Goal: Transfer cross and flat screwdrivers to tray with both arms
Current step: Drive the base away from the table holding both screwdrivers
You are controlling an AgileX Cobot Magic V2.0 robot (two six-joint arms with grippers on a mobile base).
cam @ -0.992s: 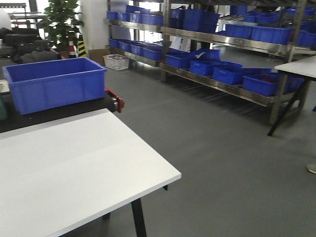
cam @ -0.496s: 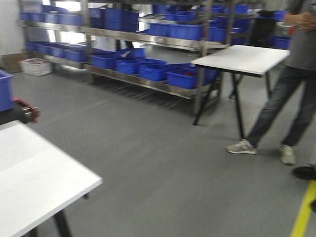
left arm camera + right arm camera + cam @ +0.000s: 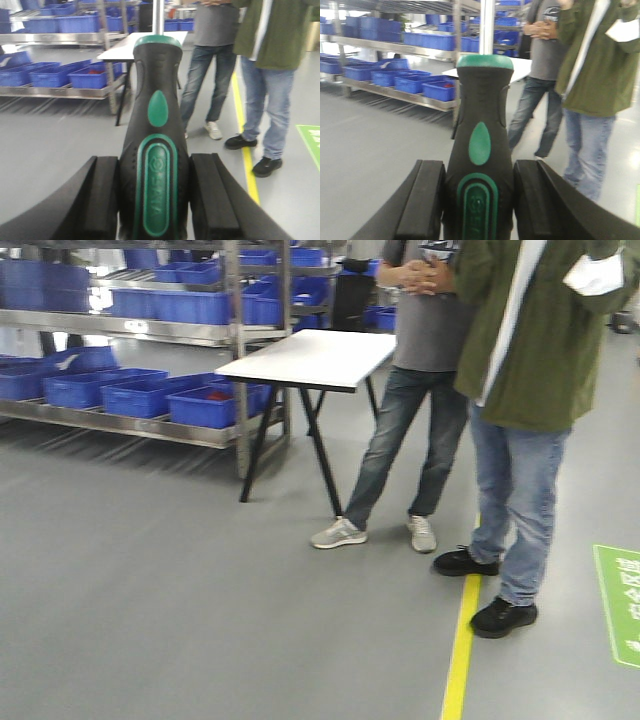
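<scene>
A workshop with a grey floor point(image 3: 150, 620) fills every view. At the far left stands steel shelving point(image 3: 235, 340) loaded with blue bins point(image 3: 205, 405). Just right of it is a white worktop point(image 3: 310, 358) on black legs. Two people stand at the right, near a yellow floor line point(image 3: 460, 640): a person in a grey shirt point(image 3: 430, 330) and, nearer, a person in a green jacket point(image 3: 530, 340).

In the left wrist view the left pincer point(image 3: 154, 200) is closed down to the width of a handle. Its black pads point(image 3: 107, 195) press both sides of the first screwdriver point(image 3: 157, 107), which is black with green inlays. The tool's metal shaft point(image 3: 158, 17) runs up out of the picture.

The right wrist view shows the like: the right pincer point(image 3: 477, 205) clamps the second screwdriver point(image 3: 480, 140) by its lower handle, the shaft point(image 3: 486, 27) rising past the top edge.

Both tools hang in the air with the floor behind them. Their tips are out of view, so which is cross and which flat cannot be told.
</scene>
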